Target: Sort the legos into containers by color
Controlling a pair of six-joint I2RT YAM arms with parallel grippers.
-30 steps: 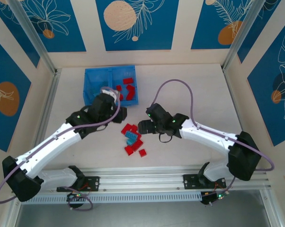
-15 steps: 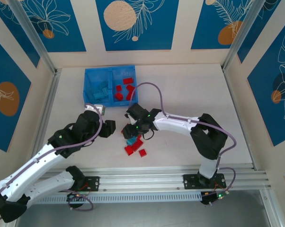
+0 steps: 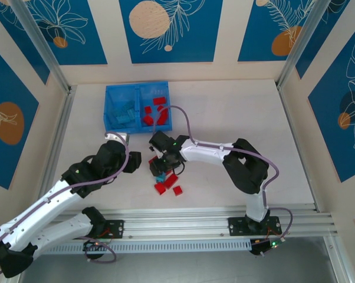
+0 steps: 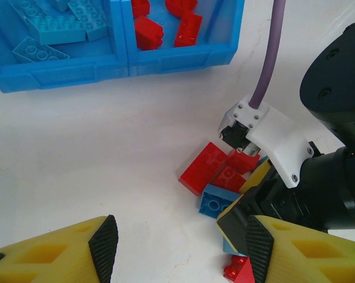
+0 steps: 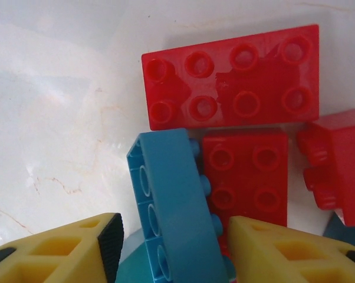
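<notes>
White table (image 3: 236, 118): right gripper (image 5: 174, 243) came down, fingers wide around a blue lego (image 5: 168, 194), likely the next pick. Left gripper (image 4: 180, 250) backed off the bin (image 4: 59, 73), wide and empty.

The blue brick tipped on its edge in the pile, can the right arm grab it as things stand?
Probably yes. The blue brick sits between the open fingers of the right gripper. The red brick close beside it may crowd one finger.

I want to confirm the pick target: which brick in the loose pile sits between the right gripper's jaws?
The light blue brick, tipped up with its hollow underside showing. The red bricks all lie outside the jaws.
</notes>
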